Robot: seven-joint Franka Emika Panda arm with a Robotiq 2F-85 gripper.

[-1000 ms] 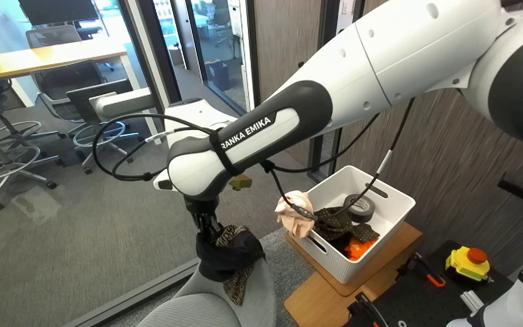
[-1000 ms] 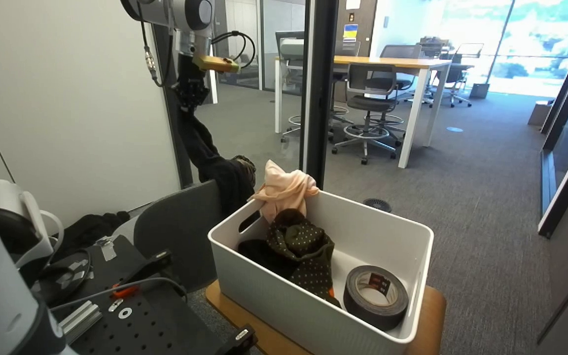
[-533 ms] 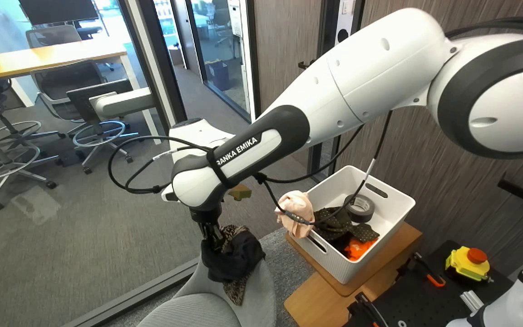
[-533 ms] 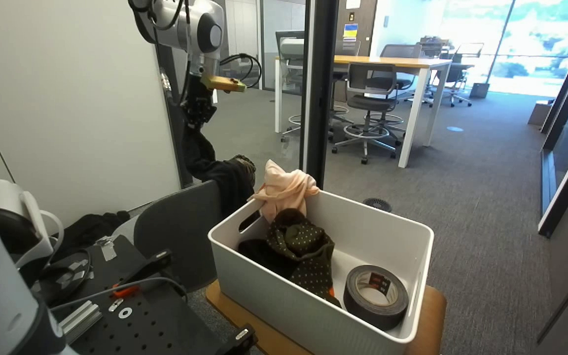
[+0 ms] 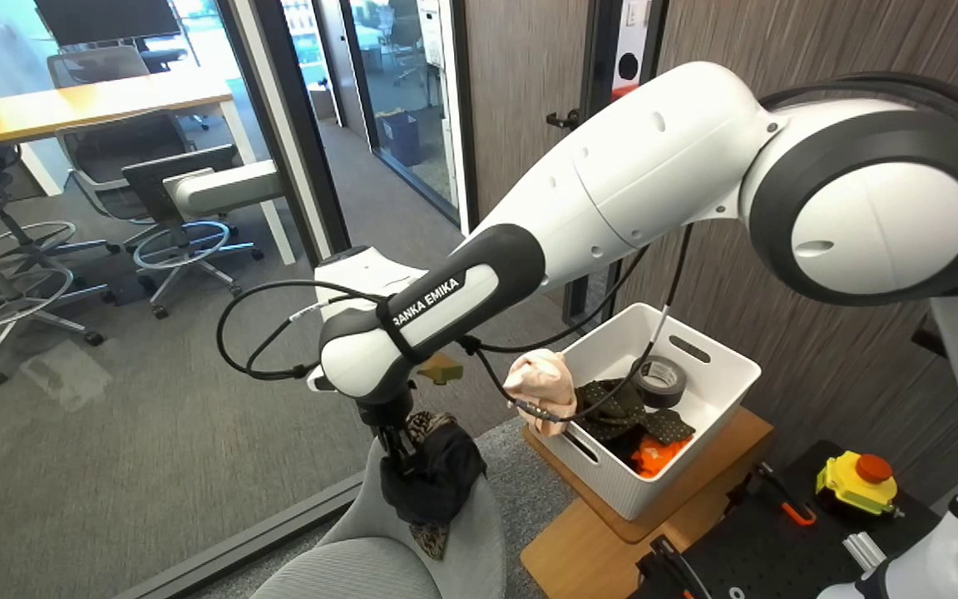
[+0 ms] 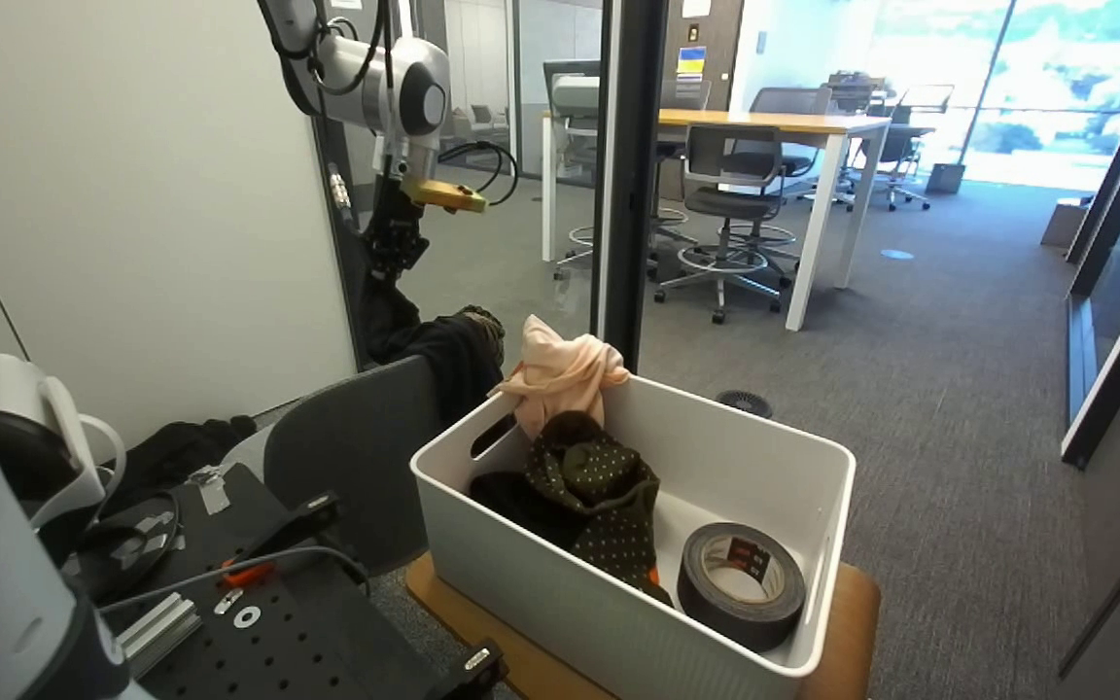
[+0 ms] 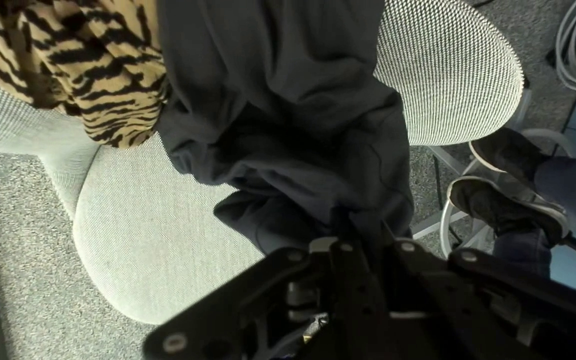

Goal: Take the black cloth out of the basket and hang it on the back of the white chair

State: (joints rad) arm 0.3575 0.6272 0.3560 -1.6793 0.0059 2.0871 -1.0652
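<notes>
"How does the claw [image 7: 370, 240] stand?"

"Just above the chair [image 5: 475, 532], fingers nearly together, pinching part of the black cloth [image 7: 293, 125]."

"And the rest of that cloth?"

"Over the top of the chair's back, sagging in folds between there and the claw. A striped cloth [image 7: 113, 70] lies over the chair's back too, touching the black one."

"Farther out?"

"A white basket [image 6: 541, 593], near the chair's back. A pink cloth [image 6: 565, 374] hangs over the basket's rim on the side towards the chair; inside are a spotted cloth [image 6: 609, 486] and, at the end away from the chair, a roll of tape [image 6: 740, 622]."
</notes>
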